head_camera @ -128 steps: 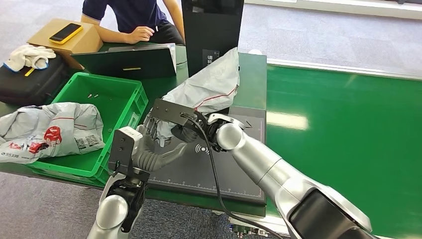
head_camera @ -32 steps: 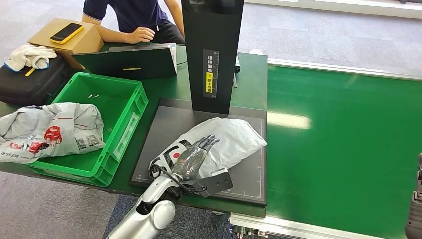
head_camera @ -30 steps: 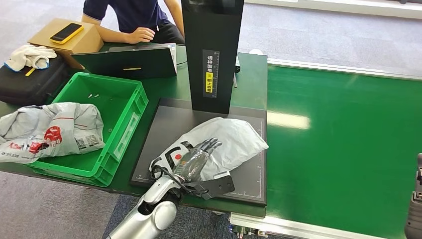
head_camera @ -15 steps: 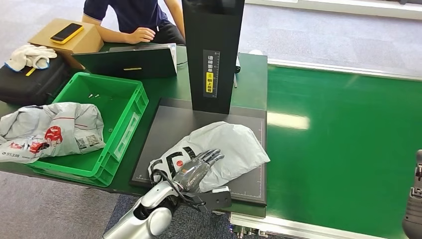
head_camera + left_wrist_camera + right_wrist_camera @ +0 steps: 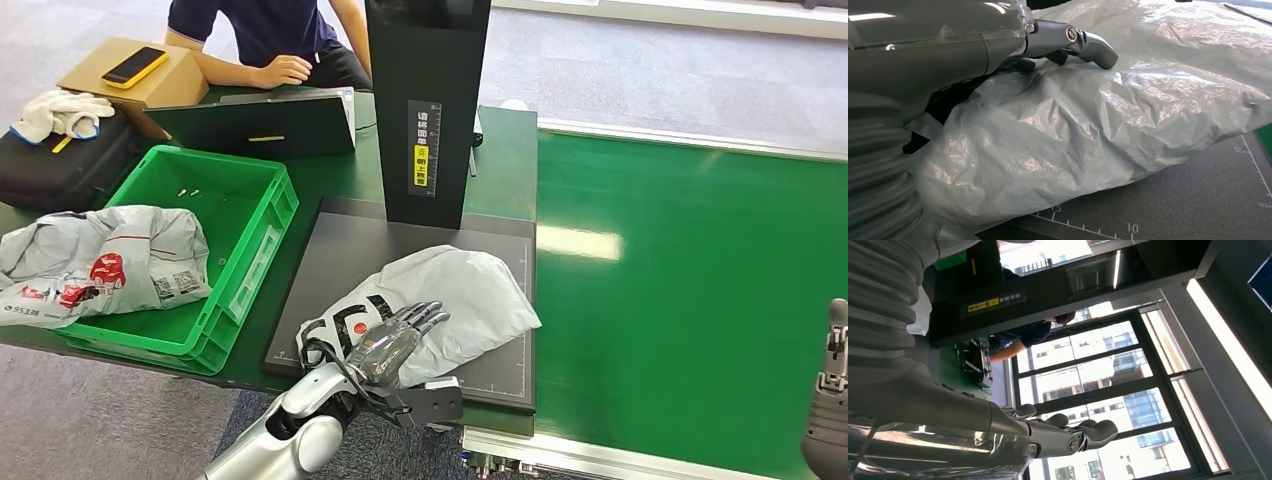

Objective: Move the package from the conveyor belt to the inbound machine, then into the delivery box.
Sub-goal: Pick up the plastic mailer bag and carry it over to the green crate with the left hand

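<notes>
- While the grey package [image 5: 455,300] lies on the inbound machine's dark scanning pad [image 5: 345,250], our left hand [image 5: 392,338] rests flat on it, fingers extended, gripping nothing.
- We want a firm pinch of the plastic before lifting toward the green delivery box [image 5: 225,215].
- Our right hand [image 5: 1063,432] hangs empty, fingers loosely apart.

Crumpled grey package [image 5: 455,300] flat on, seemingly, scanner plate [image 5: 340,250]
</notes>
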Controlling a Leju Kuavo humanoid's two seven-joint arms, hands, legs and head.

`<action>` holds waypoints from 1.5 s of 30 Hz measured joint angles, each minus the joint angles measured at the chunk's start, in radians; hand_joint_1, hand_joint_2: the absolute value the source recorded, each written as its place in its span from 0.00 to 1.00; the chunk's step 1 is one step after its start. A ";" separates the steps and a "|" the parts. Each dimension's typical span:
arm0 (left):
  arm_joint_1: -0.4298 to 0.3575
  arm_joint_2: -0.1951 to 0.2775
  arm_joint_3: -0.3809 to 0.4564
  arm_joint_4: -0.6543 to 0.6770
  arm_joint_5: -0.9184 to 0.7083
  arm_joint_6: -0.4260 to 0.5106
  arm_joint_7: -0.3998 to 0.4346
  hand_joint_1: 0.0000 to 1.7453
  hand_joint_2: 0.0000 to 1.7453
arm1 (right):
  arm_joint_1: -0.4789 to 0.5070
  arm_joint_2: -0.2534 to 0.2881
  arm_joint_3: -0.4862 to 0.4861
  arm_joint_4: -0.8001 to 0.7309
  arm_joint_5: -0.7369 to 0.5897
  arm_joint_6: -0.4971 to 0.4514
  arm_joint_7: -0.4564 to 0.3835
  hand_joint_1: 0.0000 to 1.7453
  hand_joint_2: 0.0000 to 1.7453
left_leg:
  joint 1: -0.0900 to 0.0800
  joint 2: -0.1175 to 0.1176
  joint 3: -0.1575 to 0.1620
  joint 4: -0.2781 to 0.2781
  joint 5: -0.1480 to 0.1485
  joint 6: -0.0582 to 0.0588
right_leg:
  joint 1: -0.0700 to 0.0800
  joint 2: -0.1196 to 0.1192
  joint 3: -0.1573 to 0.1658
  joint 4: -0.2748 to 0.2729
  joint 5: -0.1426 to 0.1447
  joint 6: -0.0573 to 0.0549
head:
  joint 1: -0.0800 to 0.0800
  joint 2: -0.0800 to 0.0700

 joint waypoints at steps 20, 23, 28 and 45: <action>-0.029 0.040 -0.047 -0.058 -0.025 0.062 -0.006 1.00 1.00 | 0.008 -0.041 0.025 0.009 -0.009 0.012 0.003 0.00 1.00 | 0.000 0.000 0.000 0.000 0.000 0.000 | 0.000 0.000 -0.001 0.000 0.000 0.000 | 0.000 0.000; -0.033 0.040 -0.049 -0.058 -0.023 0.063 -0.009 1.00 1.00 | 0.010 -0.041 0.021 0.008 -0.009 0.020 0.003 0.00 1.00 | 0.000 0.000 0.000 0.000 0.000 0.000 | 0.000 0.000 -0.001 0.000 0.000 0.000 | 0.000 0.000; -0.033 0.040 -0.049 -0.062 -0.021 0.108 -0.006 1.00 1.00 | 0.012 -0.040 0.018 0.008 -0.004 0.045 0.007 0.00 1.00 | 0.000 0.000 0.000 0.000 0.000 0.000 | 0.000 0.000 -0.001 0.000 0.000 0.000 | 0.000 0.000; 0.011 0.103 0.145 -0.601 -0.067 0.542 0.068 1.00 1.00 | 0.029 0.000 -0.026 -0.019 -0.004 0.048 0.057 0.00 1.00 | 0.000 0.000 0.000 0.000 0.000 0.000 | 0.000 0.000 0.000 0.000 0.000 0.000 | 0.000 0.000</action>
